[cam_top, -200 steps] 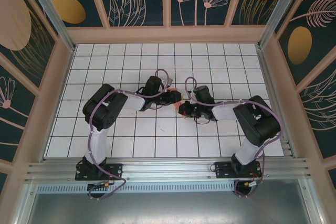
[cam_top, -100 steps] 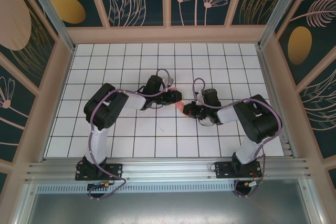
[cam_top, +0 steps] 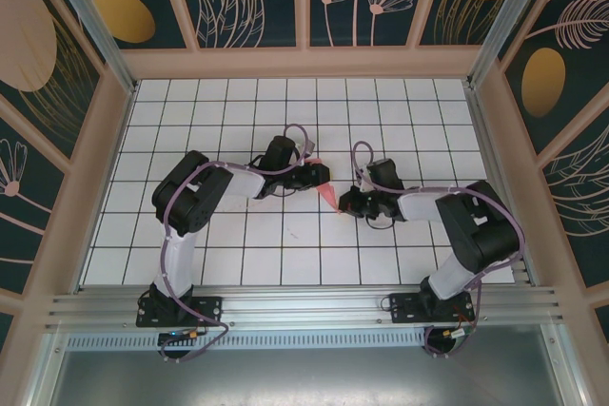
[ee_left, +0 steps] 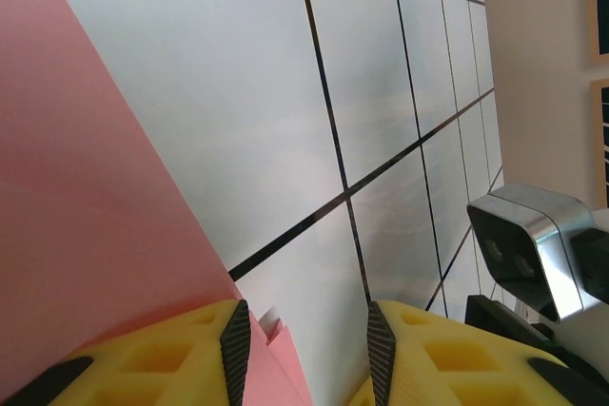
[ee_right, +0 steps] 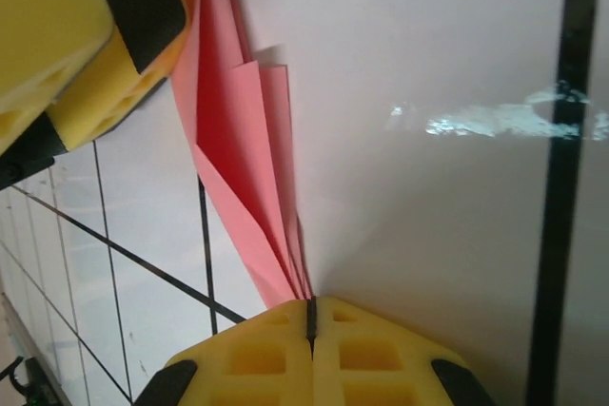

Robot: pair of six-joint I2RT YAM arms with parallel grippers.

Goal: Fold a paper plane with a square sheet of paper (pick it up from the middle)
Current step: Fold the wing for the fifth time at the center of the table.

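The square sheet of paper stands folded into a narrow salmon-pink paper plane point(cam_top: 327, 196), hanging between my two grippers over the middle of the table. My right gripper point(cam_top: 343, 202) is shut on it. In the right wrist view the pink layers point(ee_right: 238, 140) fan out from the closed seam of the gripper point(ee_right: 311, 303). My left gripper point(cam_top: 321, 178) is open. In its own view the left gripper point(ee_left: 304, 311) has its jaws well apart. The plane point(ee_left: 86, 216) lies against the left pad point(ee_left: 235, 344), with one corner poking into the gap.
The white grid table point(cam_top: 285, 254) has tiled room on all sides of the arms. Wooden walls point(cam_top: 304, 62) fence it in, and a metal rail point(cam_top: 304, 306) runs along the near edge. My right wrist camera point(ee_left: 533, 254) sits close beside the left jaws.
My right gripper has drawn slightly right and toward the near edge with the paper, and the pink tip now shows between the grippers. The left arm has hardly moved.
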